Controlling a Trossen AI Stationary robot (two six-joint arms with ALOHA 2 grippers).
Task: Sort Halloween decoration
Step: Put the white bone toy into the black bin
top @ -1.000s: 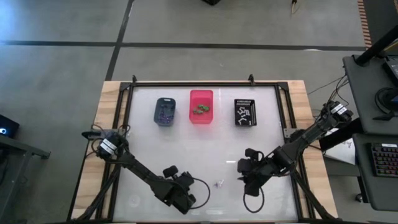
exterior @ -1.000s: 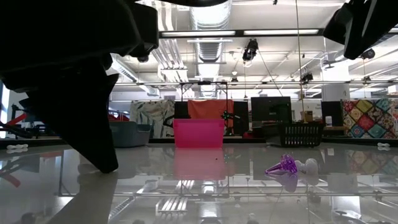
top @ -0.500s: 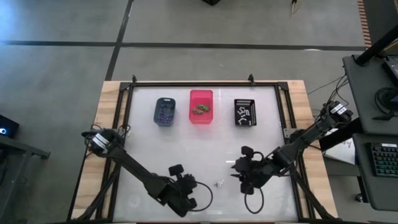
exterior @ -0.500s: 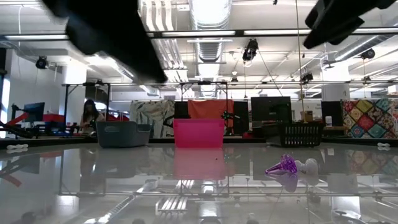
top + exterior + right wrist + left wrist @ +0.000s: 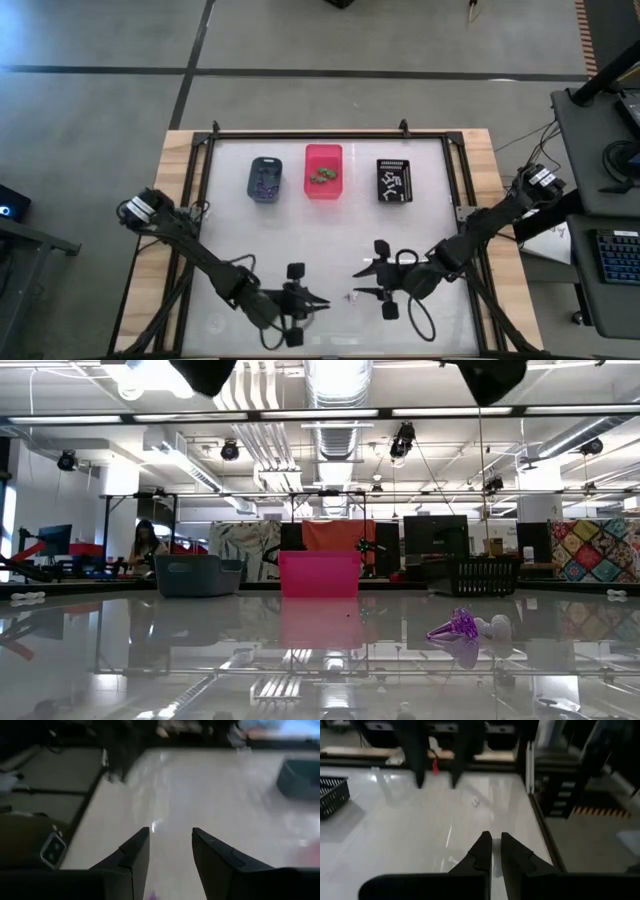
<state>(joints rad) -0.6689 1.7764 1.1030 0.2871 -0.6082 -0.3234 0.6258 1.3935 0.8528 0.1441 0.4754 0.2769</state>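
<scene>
Two tiny trinkets, one purple [image 5: 462, 625] and one white [image 5: 495, 627], lie side by side on the glossy table near its front edge. From above they show as one pale speck [image 5: 352, 296]. My left gripper [image 5: 323, 303] hangs above the table just left of them, shut, pointing right and nearly level, with a small whitish piece between its fingers [image 5: 492, 844]. My right gripper [image 5: 360, 281] faces it from the right. It is open, its fingers [image 5: 142, 842] are apart above the table, and it holds nothing.
Three bins stand in a row at the far side: blue-grey [image 5: 265, 178], pink [image 5: 323, 170] and black [image 5: 394, 181], each holding small pieces. The table's metal frame [image 5: 200, 200] runs round the white top. Bare surface lies between the bins and the grippers.
My left gripper has risen off the table and tipped from pointing down to nearly level, now pointing toward the table's right edge. My right gripper has tipped up the same way, and its fingers now reach farther toward the left. The trinkets have not moved.
</scene>
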